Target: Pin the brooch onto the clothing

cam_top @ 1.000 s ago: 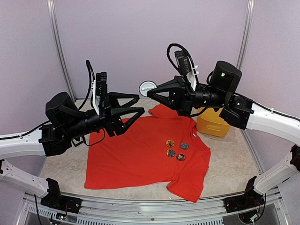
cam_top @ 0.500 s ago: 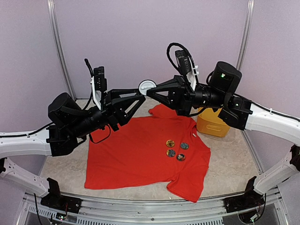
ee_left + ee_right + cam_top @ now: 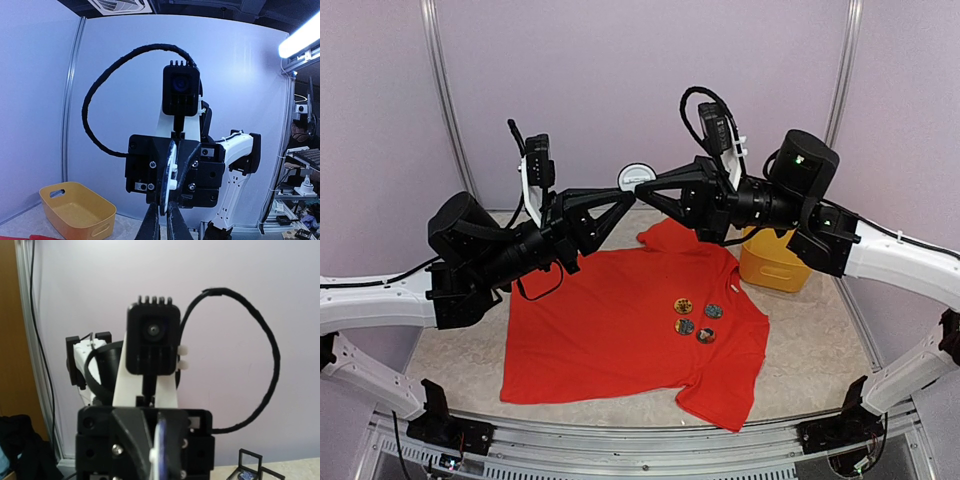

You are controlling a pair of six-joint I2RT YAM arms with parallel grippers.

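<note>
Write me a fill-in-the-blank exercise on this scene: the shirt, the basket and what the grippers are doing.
The T-shirt lying flat is ____.
____ round badges sit on its chest.
The basket beside it is ____.
Raised above the shirt, the left gripper and right gripper meet at a round brooch coloured ____.
Missing words: red; four; yellow; white.

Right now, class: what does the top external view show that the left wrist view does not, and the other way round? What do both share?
Only top external: the whole red T-shirt with four round brooches on it. Only left wrist: a ceiling light and other equipment at the right edge. Both: the yellow basket, and the white disc where the left gripper and right gripper meet.
</note>
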